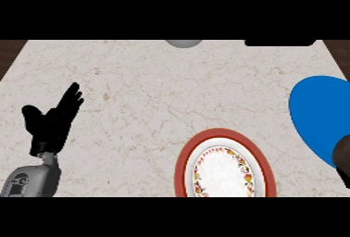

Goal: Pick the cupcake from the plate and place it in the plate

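Although the task turns on a cupcake, none shows plainly here, so its handling is a judgement only. Nearest, at the lower edge, lies the red-rimmed plate [183,162], its white, flower-bordered centre bare. Level with it at the left, the left robot hand [49,125] rests over the worktop [137,83], fingers straight and spread, pointing up and away, holding nothing.

A little farther, cut by the right edge, is the blue plate [318,111]. Over its near part sits a dark rounded shape [342,153]. I cannot tell whether this is the cupcake, the right robot hand, or one curled round the other, so the state of that hand cannot be read. If the cupcake is anywhere, it is there, at or above the blue plate.

A cupcake would likely be light, soft and easily crushed on top, stiffer in its wrapper. The sensible hold is low on the sides of the wrapper, opposite faces, clear of the topping. Its long axis should be vertical, topping up, and it wants keeping that way. Which way it stands now is hidden.

Farthest, at the top edge, a grey rounded object [183,43] and a black object [280,42] are only partly in view.
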